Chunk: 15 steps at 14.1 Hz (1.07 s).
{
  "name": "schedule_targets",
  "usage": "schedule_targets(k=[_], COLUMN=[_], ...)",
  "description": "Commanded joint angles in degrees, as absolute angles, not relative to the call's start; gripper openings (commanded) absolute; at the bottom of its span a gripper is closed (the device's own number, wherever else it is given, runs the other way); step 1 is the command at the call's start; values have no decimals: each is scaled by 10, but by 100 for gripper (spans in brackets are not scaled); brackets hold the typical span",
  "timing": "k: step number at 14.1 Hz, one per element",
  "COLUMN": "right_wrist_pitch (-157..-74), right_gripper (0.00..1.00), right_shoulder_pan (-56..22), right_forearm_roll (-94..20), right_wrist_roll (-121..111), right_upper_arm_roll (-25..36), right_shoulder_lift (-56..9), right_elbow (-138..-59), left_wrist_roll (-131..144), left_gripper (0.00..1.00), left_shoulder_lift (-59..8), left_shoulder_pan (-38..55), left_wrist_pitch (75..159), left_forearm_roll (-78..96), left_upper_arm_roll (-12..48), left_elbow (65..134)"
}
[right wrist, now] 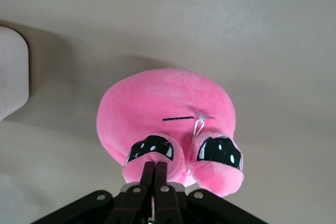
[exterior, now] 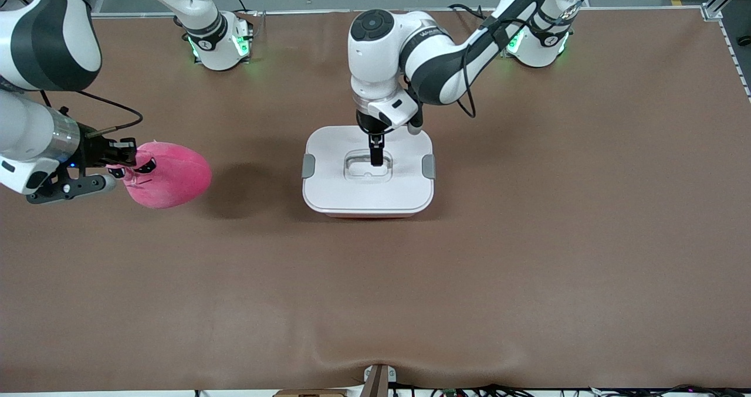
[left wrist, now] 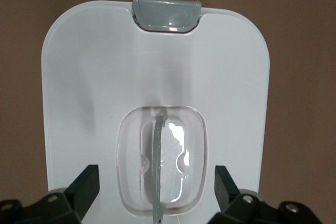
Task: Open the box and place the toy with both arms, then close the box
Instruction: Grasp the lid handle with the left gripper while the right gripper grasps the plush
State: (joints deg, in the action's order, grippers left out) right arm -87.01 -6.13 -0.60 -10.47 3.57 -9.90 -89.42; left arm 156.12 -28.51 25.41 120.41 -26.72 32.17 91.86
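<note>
The box (exterior: 368, 197) stands mid-table with its white lid (exterior: 399, 192) on and grey clips (exterior: 308, 166) at both ends. My left gripper (exterior: 375, 153) is low over the lid's recessed clear handle (exterior: 368, 173). In the left wrist view its fingers (left wrist: 86, 182) stand wide apart on either side of the handle (left wrist: 159, 150), gripper (left wrist: 156, 176) open, lid (left wrist: 94, 77) below. My right gripper (exterior: 126, 163) is shut on an ear of the pink toy (exterior: 173, 177) and holds it above the table toward the right arm's end. The right wrist view shows the gripper (right wrist: 156, 169) pinching the toy (right wrist: 163, 103).
The brown table mat (exterior: 528, 238) spreads wide around the box. The toy's shadow (exterior: 234, 189) falls on the mat between toy and box. A corner of the box (right wrist: 10, 72) shows in the right wrist view. The arm bases (exterior: 220, 42) stand along the table's edge.
</note>
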Motion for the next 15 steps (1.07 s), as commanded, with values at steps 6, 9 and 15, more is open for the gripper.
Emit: schedule_targets(k=[6,9,15], right_wrist_pitch=[-835,-817,-794], right_gripper=[0,0,0], right_shoulder_pan=[-88,-90,-122], right_forearm_roll=[-7,-9,-11], right_wrist_roll=[-113,-140,-162], right_upper_arm_roll=[33,33,31], right_shoulder_lift=[-95,-95,-91], right_elbow=[-864,-864,-859], left_wrist_roll=[1634,1645,1677], left_gripper=[93,89,82], left_shoulder_lift=[-308,-315,-330], left_shoulder_pan=[273,280,285], left_wrist_pitch=[1222,1236,1239], left_forearm_roll=[-316,-320,-350], left_upper_arm_roll=[320,320,320], left_elbow=[906,906,906])
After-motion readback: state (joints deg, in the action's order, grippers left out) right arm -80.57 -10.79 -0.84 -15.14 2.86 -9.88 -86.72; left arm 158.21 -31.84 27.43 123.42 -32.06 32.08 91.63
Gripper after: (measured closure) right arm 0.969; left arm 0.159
